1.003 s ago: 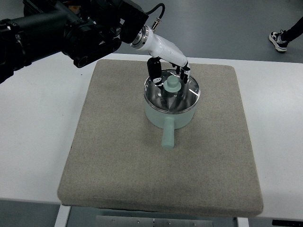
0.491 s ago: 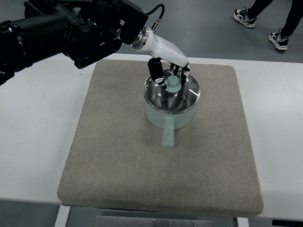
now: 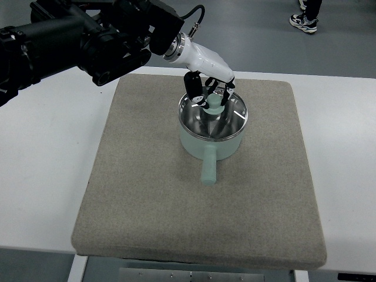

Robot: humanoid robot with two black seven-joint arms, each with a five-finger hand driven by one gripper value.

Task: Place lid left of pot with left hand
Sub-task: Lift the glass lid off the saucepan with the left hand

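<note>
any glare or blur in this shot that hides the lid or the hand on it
Top view: sharp overall, even lighting; the glass lid shows thin white glints and mirror-like reflections, so its surface reads poorly; the left hand fingers are dark and small around the knob, their exact grip hard to make out.

Shiny glass and matt plastic on rough cloth

The lid [image 3: 212, 116] was glossy, clear glass with a matt mint plastic knob [image 3: 214, 103]; the pot [image 3: 210, 144] looked matt. The mat [image 3: 147, 200] was coarse beige cloth, the tabletop [image 3: 41, 176] smooth white, the robot hand [image 3: 207, 88] glossy white.

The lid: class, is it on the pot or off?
On. The glass lid covers the pot; the left hand closes around its knob.
</note>
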